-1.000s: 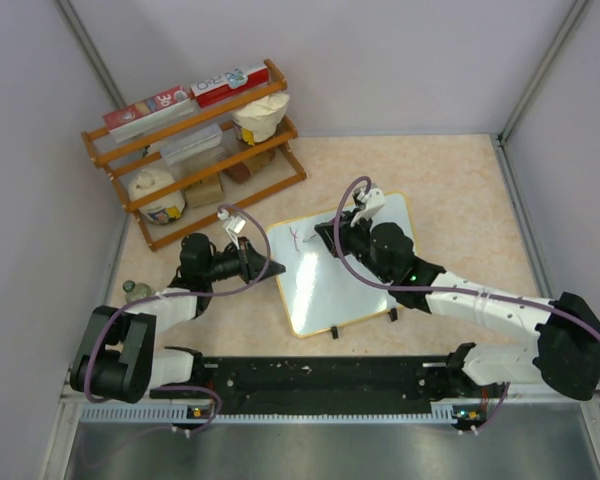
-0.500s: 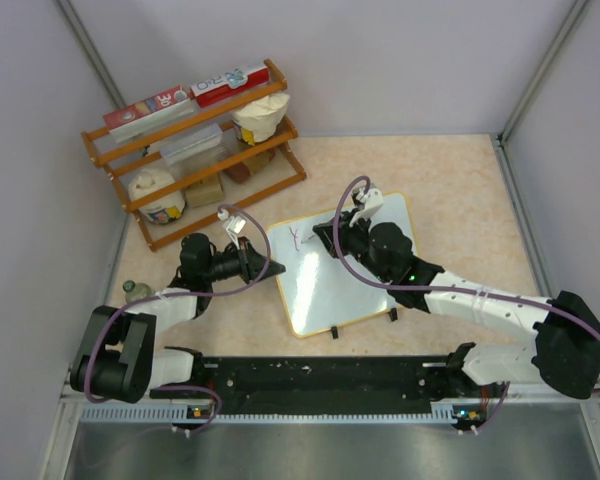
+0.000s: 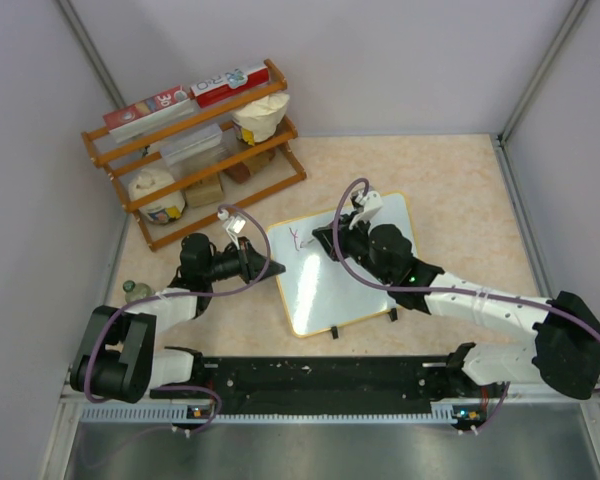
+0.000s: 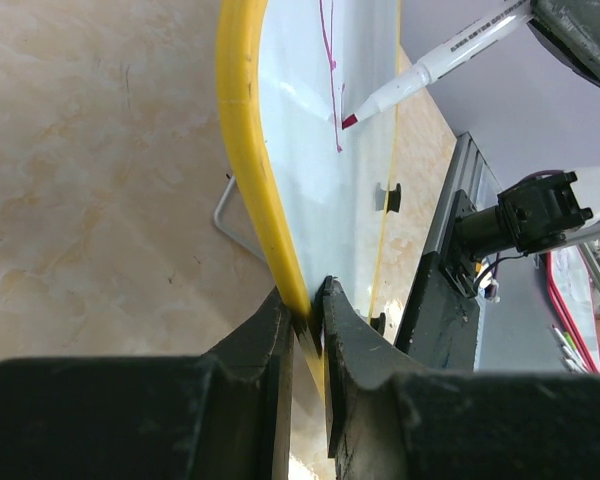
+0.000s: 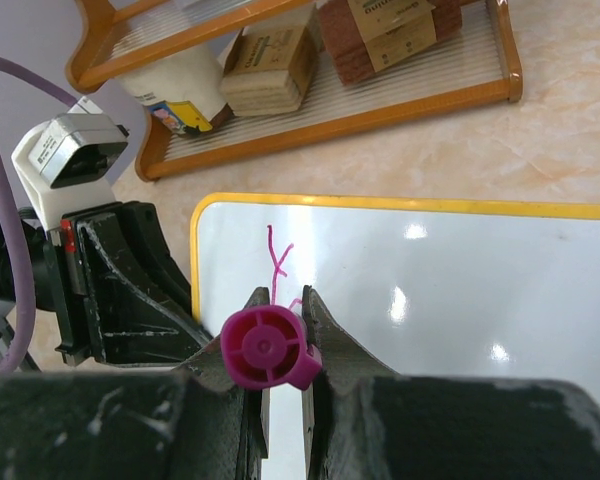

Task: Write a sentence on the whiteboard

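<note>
The whiteboard [image 3: 330, 275] is propped at a tilt over the table, white with a yellow rim and two black clips on its near edge. It carries a few magenta strokes [image 5: 278, 258] near its left end. My left gripper [image 4: 308, 312] is shut on the board's yellow rim [image 4: 242, 150] at the left edge, seen also in the top view [image 3: 270, 267]. My right gripper [image 5: 281, 300] is shut on a magenta marker [image 5: 265, 348] with a white barrel [image 4: 460, 50]. Its tip [image 4: 348, 120] touches the board beside the strokes. The right gripper [image 3: 325, 236] hangs over the board's upper left part.
A wooden rack [image 3: 195, 150] with boxes, jars and packets stands at the back left. A small bottle [image 3: 130, 290] sits by the left wall. A black rail [image 3: 320, 378] runs along the near edge. Grey walls close in both sides.
My right gripper has shifted slightly left along the board with the marker. The left gripper and the board have not moved.
</note>
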### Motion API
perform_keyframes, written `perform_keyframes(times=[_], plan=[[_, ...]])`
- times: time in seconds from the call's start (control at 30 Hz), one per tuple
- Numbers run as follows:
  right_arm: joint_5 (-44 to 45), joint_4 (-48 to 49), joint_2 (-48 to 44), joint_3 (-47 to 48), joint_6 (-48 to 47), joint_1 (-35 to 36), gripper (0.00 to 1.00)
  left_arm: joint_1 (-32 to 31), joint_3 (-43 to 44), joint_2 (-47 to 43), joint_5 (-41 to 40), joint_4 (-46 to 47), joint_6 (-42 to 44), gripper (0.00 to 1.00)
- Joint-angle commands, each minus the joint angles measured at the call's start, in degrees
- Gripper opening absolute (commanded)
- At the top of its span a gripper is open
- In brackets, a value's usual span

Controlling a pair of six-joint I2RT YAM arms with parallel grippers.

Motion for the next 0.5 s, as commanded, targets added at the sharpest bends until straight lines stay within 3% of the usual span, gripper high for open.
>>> perform_keyframes(times=[0.0,0.47], plan=[[1.45,-0.84,-0.98,-1.33,-0.21,-0.55,0.0,-0.11,0.35,0.31,-1.72,0.66,4.57,0.0],[5.67,-2.24,-2.12,-1.33,-0.04,-1.34,0.0,-0.11,0.44,0.39,-1.81,0.48,4.74,0.0]])
